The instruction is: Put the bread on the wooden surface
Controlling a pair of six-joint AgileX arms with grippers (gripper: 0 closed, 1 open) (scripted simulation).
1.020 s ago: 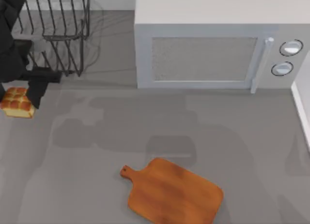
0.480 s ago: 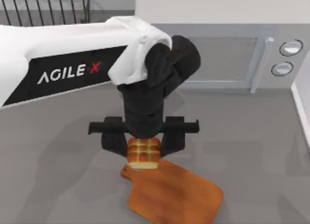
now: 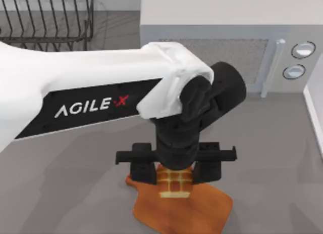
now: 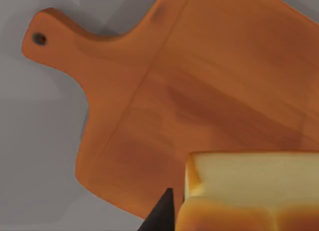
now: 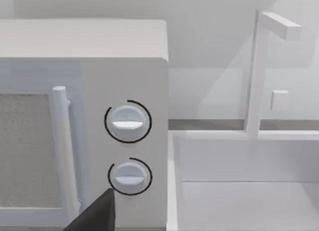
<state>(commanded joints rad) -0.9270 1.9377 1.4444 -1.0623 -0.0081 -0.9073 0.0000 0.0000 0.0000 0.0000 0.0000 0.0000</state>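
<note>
The bread (image 3: 175, 185), a small golden-yellow square with a brown grid, sits between the black fingers of my left gripper (image 3: 175, 181), which is shut on it. The gripper holds it over the handle end of the wooden surface (image 3: 207, 214), an orange-brown cutting board near the table's front edge. In the left wrist view the bread (image 4: 254, 191) hangs in front of the board (image 4: 199, 86), whose knob handle (image 4: 42, 39) has a hole. Whether bread and board touch I cannot tell. My right gripper (image 5: 94, 215) is parked facing the microwave's dials.
A grey microwave (image 3: 217, 52) stands at the back, with its door handle (image 3: 271, 67) and two dials (image 3: 299, 59). A black wire rack (image 3: 48, 16) is at the back left. A white sink (image 5: 244, 186) with a faucet (image 5: 259, 71) lies right of the microwave.
My left arm swung from the far left to the board with the bread in its grip. Over the last half second it moved right and forward, from the handle's edge to over the board.
</note>
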